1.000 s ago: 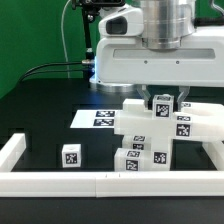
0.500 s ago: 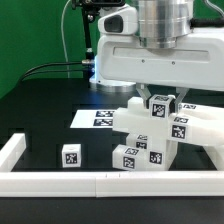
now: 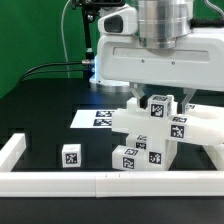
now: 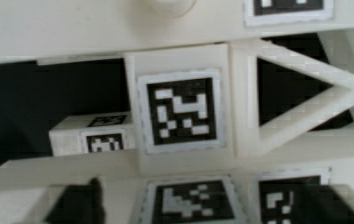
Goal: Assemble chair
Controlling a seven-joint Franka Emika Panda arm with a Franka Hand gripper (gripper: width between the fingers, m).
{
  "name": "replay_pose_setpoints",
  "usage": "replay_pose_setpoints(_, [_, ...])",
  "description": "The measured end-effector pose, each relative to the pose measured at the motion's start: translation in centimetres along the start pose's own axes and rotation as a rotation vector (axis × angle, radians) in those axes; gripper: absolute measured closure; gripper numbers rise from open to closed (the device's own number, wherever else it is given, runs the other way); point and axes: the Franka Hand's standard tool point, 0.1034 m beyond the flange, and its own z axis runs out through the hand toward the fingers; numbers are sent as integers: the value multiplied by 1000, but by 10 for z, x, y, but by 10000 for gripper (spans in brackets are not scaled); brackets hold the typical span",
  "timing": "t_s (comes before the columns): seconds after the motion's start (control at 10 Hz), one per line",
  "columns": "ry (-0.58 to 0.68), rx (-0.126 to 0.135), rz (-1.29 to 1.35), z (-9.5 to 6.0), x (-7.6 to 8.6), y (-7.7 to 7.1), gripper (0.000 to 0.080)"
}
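The white chair (image 3: 165, 128), a cluster of blocky parts with black-and-white tags, is at the exterior view's centre right, just behind the front rail. My gripper (image 3: 160, 100) comes straight down onto its top. One dark finger (image 3: 134, 94) is on each side of a tagged block (image 3: 161, 106). In the wrist view my gripper (image 4: 192, 203) has its fingertips (image 4: 78, 204) far apart around two tagged faces (image 4: 195, 200). A tagged bar (image 4: 179, 110) and a triangular brace (image 4: 307, 95) lie beyond. A loose tagged cube (image 3: 70, 156) lies at the exterior view's left.
The marker board (image 3: 97, 118) lies flat behind the chair. A long white border rail (image 3: 100, 182) runs along the front and turns back at the exterior view's left (image 3: 14, 150). The robot's white base (image 3: 120, 60) stands behind, with a black cable (image 3: 50, 68).
The chair cluster has shifted and turned toward the exterior view's left since a second ago. Its lower tagged block has moved left. The last half second shows my fingers opening wider.
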Motion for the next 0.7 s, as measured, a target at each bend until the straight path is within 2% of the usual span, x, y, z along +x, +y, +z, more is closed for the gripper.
replay_pose_setpoints(0.1, [0,1,-1,-1,0,0,184])
replay_pose_setpoints(0.2, [0,11,-3,-9,-1,-2,157])
replay_pose_setpoints(0.3, [-2,25,-2,-21,1,0,157])
replay_pose_setpoints(0.5, [-22,52,-9,-50,7,16,151])
replay_pose_setpoints(0.6, [-24,56,-2,-57,16,26,151])
replay_pose_setpoints(0.7, [-20,53,4,-54,16,24,151])
